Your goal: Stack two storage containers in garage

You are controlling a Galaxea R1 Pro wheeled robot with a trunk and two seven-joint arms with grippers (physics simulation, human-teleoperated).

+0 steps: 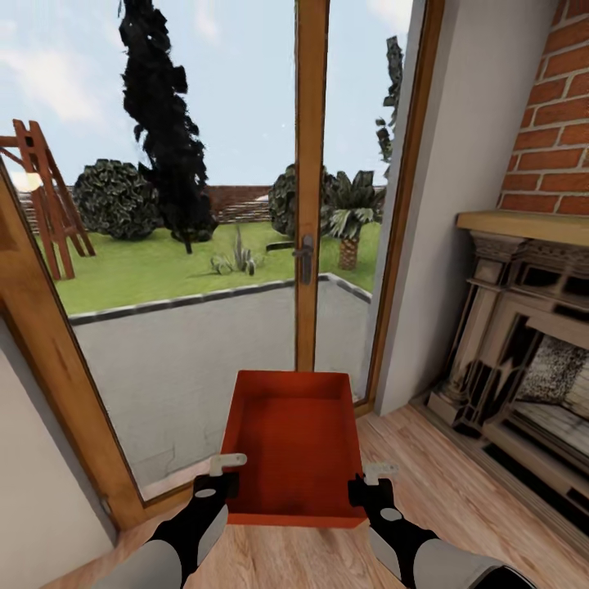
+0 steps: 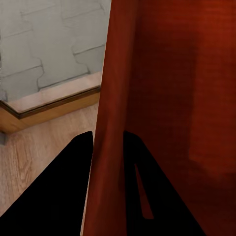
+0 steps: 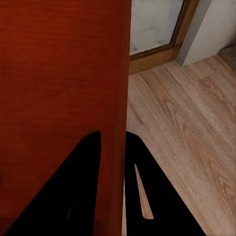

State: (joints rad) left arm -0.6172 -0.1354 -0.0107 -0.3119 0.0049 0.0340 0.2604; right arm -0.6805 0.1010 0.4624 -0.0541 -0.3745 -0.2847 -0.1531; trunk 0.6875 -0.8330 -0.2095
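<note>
1. Presently, one orange-red storage container point(image 1: 296, 446) is being held out in front of the robot, between both arms, above the light wood-plank floor point(image 1: 458, 491) of the living room.
2. Its far end is pointing toward the wood-framed glass garden doors point(image 1: 311, 204), and its open top is facing up, showing the flat inner bottom.
3. On the robot's left, the left gripper point(image 1: 219, 481) is clamping the container's left wall near the close corner; the left wrist view is showing one finger point(image 2: 54, 196) outside the wall and the other inside.
4. Opposite it, the right gripper point(image 1: 370, 484) is pinching the right wall in the same way, one finger point(image 3: 152, 196) outside and one inside.
5. Off to the right, the stone fireplace point(image 1: 523, 360) is standing under a wooden mantel point(image 1: 523, 225), with the red brick chimney point(image 1: 556, 123) rising above.
</note>
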